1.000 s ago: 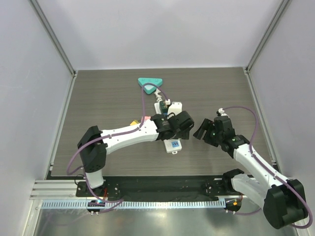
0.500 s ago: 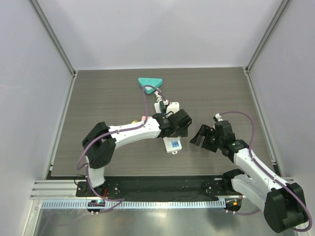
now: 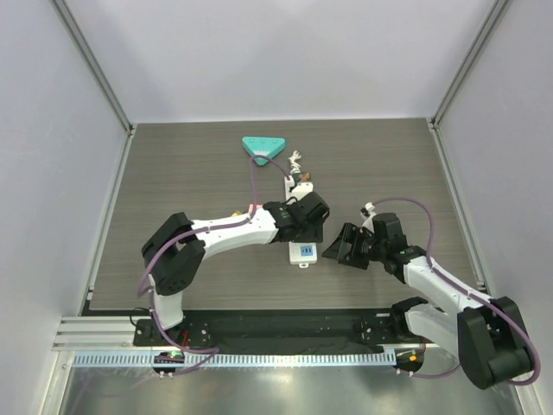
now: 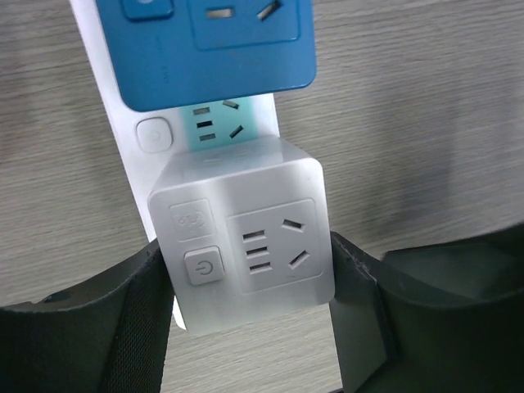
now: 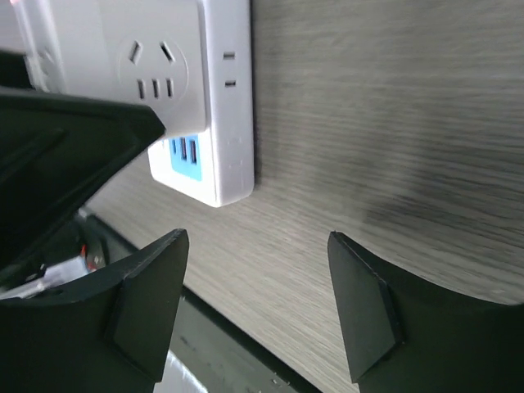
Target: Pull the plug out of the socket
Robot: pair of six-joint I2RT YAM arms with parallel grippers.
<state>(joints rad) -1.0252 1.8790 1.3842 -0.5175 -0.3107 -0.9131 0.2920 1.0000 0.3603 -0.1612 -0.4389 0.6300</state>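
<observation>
The socket lies near the middle of the desk, running near to far. Its blue label is at the near end and its knotted cord at the far end, close to the teal triangular block. The left gripper hangs over the strip's middle, hiding that part from above.

In the left wrist view, the plug (a white cube with its own outlets and a power button) sits on the socket just beside the blue label. The left gripper is clenched on it, with one black finger pressed against each side of the cube. It cannot be told whether the pins are seated in the strip.

The right gripper hovers just right of the socket's near end, apart from it. In its own view the right gripper is spread wide over bare desk, grasping nothing, with the socket and plug off to its upper left.
</observation>
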